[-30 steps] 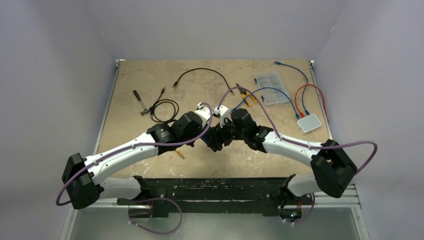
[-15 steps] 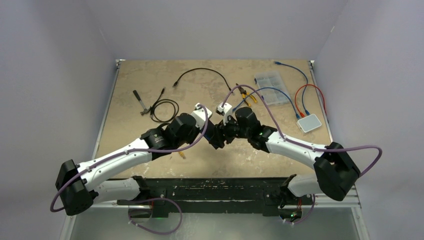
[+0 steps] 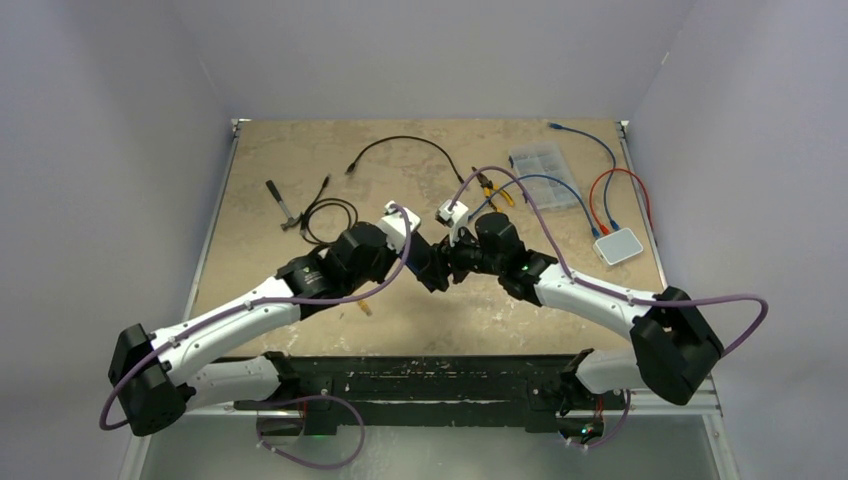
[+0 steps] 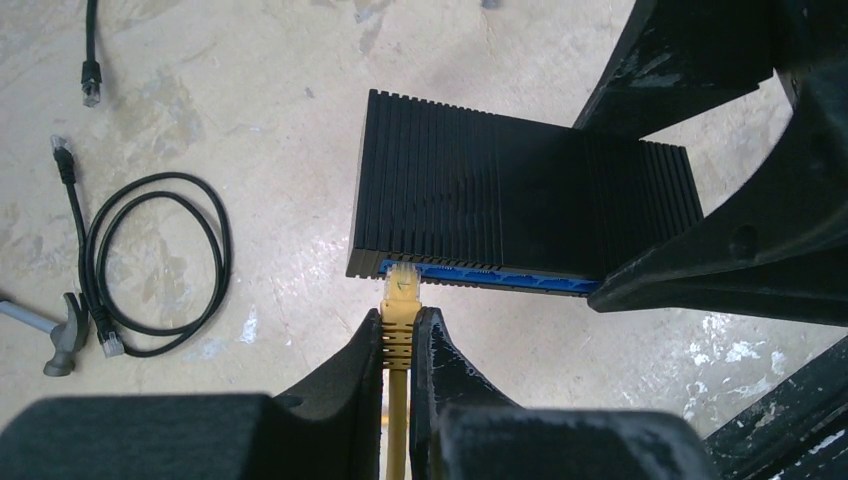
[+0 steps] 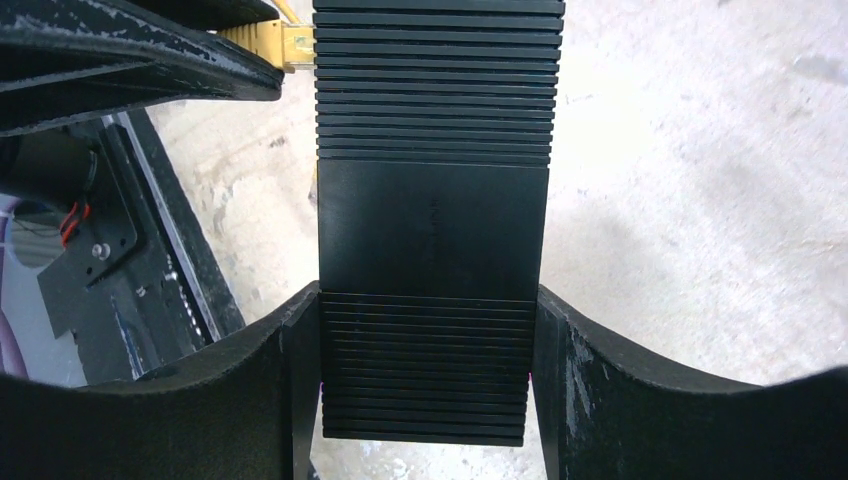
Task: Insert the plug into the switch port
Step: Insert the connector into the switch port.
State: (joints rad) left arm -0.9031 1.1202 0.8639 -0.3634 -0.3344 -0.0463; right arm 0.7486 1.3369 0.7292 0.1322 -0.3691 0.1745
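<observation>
My left gripper [image 4: 398, 340] is clamped on the yellow plug [image 4: 402, 290], just behind its clear tip. The tip meets the blue port face [image 4: 500, 278] of the black switch [image 4: 520, 190] at one end; I cannot tell whether it is seated. My right gripper [image 5: 432, 345] grips the switch across its ribbed body, at the middle of the table [image 3: 300, 160]. A coiled black cable [image 4: 160, 265] lies to the left.

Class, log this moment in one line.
left pincer: shut on yellow plug | right pincer: grips black switch | blue port face: plug at left end
</observation>
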